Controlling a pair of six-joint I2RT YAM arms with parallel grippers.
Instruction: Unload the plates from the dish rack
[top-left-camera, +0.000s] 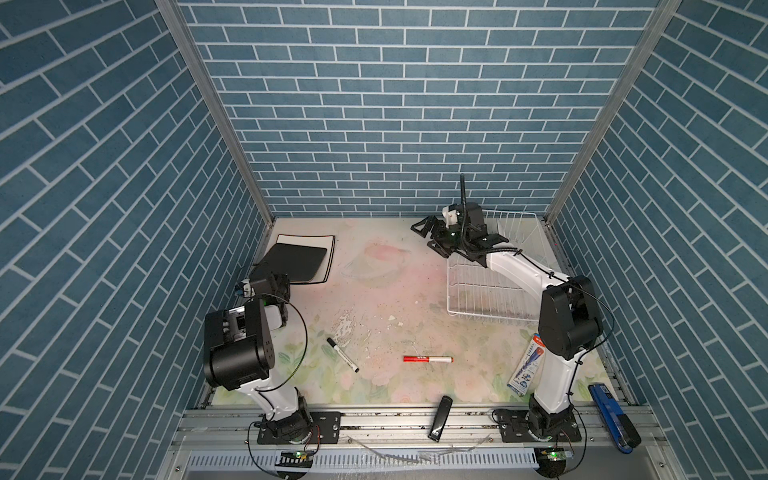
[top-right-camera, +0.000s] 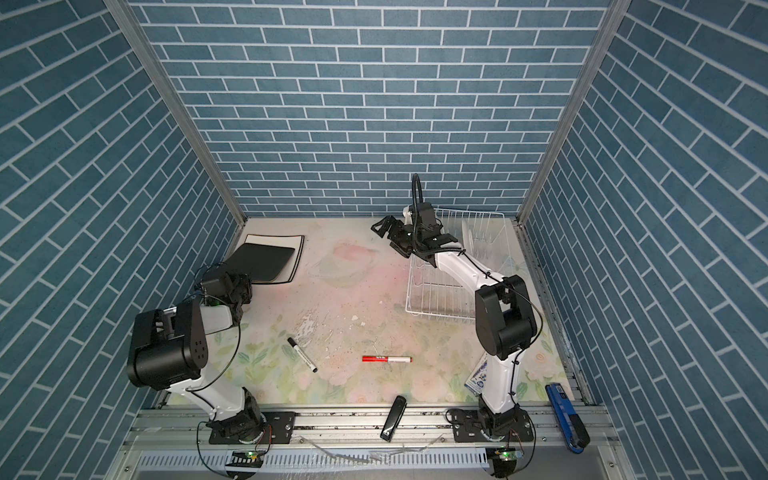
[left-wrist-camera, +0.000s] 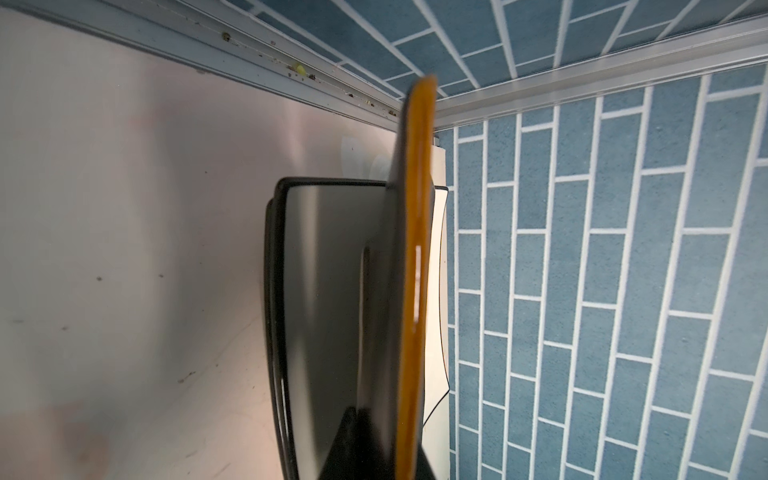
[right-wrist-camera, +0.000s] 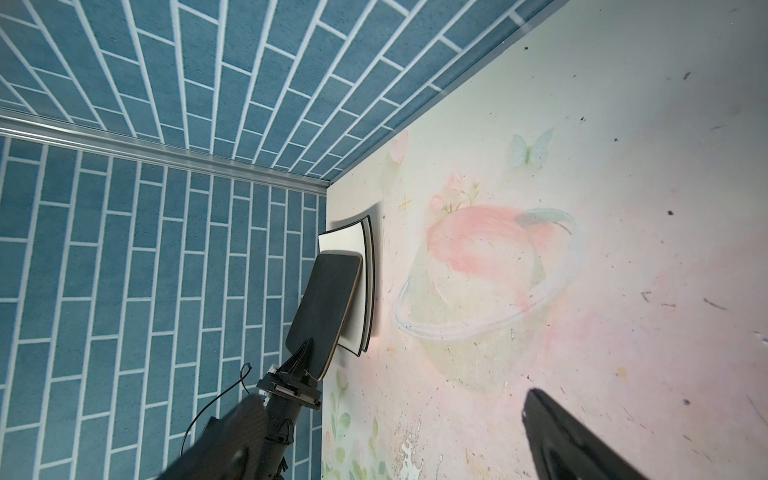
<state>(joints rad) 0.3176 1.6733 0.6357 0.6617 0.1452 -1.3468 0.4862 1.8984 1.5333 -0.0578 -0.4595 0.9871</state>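
Right up against my left wrist camera is the matte-black plate (left-wrist-camera: 417, 291), seen edge-on, its rim showing orange-brown. My left gripper (right-wrist-camera: 309, 354) pinches it by the near edge, jaws starting to loosen on it. From the right wrist camera the plate slopes, with the held end raised and the far end low over a stack of two square white plates (right-wrist-camera: 347, 243) with thin black rims. I cannot tell whether it touches them. In both top views that stack lies in the far left corner of the floral table mat (top-left-camera: 374, 316), close to the left wall, and the black plate covers much of it.

The dish rack (top-left-camera: 478, 291) sits at the far right of the mat, well apart from the stack. In a top view an upright white plate (top-right-camera: 466, 237) stands on edge near the rack's far end, partly hidden behind my right arm. My right gripper (top-left-camera: 429, 237) hangs just beside the rack's far left corner, jaws spread wide and empty.

Nearer me on the mat lie a black marker (top-left-camera: 343, 354) and a red marker (top-left-camera: 428, 358), apart from each other.
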